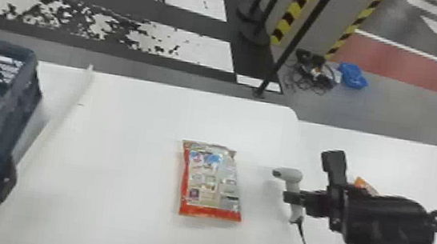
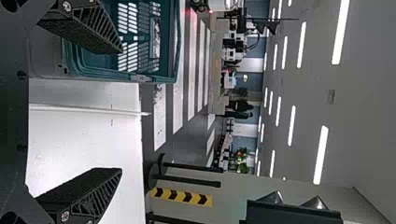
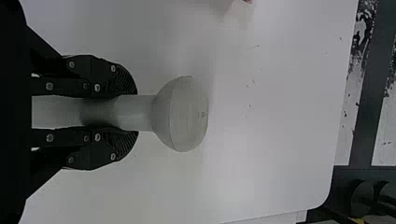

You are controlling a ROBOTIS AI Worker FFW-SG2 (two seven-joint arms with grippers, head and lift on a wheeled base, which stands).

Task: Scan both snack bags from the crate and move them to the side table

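The right gripper hugs the scanner, nose left, likely to read the snack bag right of the crate. Left gripper: wide apart, empty. Orange packet: far right.

The crate runs out of the head view's left edge. The right gripper hides part of the scanner's handle. An orange packet, perhaps a snack bag, is mostly hidden.
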